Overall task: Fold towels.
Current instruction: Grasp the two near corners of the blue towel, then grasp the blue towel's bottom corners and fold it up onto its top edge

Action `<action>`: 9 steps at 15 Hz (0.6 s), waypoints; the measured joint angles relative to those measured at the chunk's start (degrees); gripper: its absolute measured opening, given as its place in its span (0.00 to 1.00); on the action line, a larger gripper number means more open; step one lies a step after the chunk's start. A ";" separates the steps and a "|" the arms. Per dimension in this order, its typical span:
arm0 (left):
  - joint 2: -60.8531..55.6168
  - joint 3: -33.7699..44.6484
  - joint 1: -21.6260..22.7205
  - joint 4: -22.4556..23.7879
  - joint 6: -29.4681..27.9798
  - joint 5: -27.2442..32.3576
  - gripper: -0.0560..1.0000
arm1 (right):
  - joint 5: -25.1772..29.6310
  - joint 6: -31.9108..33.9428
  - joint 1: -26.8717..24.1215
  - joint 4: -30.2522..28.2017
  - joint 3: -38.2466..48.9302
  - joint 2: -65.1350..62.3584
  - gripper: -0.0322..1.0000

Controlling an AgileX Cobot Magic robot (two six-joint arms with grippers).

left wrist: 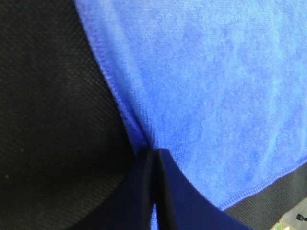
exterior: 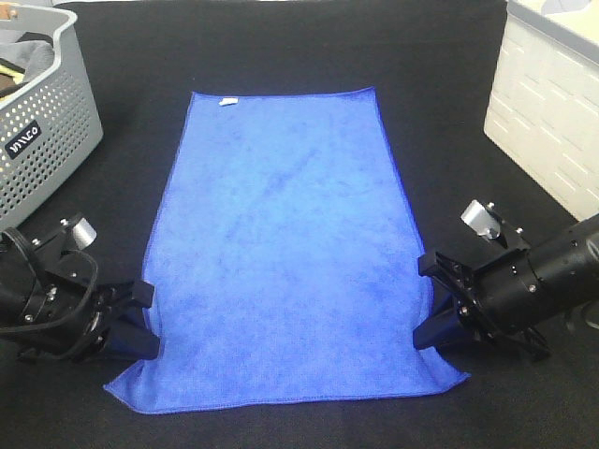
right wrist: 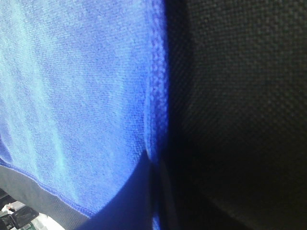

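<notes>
Towel [exterior: 281, 253] side hems clamped in left gripper [left wrist: 153, 160] and right gripper [right wrist: 154, 165]; pinched cloth mostly hidden.

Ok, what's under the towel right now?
The towel lies flat on the black mat, no bumps showing. Whatever is beneath is covered. The left gripper and right gripper pinch its side edges; any finger tucked underneath is hidden.
</notes>
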 joint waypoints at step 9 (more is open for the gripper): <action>-17.82 4.64 0.00 31.46 -29.45 6.42 0.06 | 3.04 17.88 0.17 -18.05 9.80 -17.70 0.03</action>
